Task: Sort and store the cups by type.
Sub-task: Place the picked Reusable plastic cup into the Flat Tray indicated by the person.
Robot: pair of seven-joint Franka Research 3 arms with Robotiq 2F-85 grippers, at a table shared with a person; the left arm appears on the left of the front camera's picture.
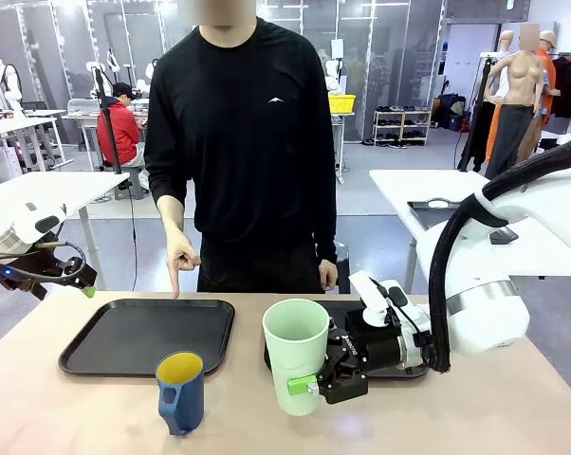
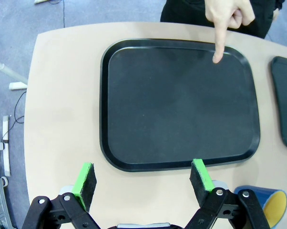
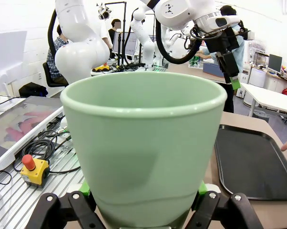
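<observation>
Carefully, my right fingers clasped the mint tumbler low, in front of the right tray; my left fingers hung wide open, empty. Keeping it upright seemed wise. The blue mug stood on the tabletop.

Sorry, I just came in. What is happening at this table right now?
The robot's right claw is closed around the lower part of the pale green tumbler, in front of the right black tray. The left claw hangs open and empty at the left side, facing the left black tray. The person's hand points one finger down at that tray's far side. The blue mug stands untouched on the table in front of it. Neither cup is on a tray yet.
</observation>
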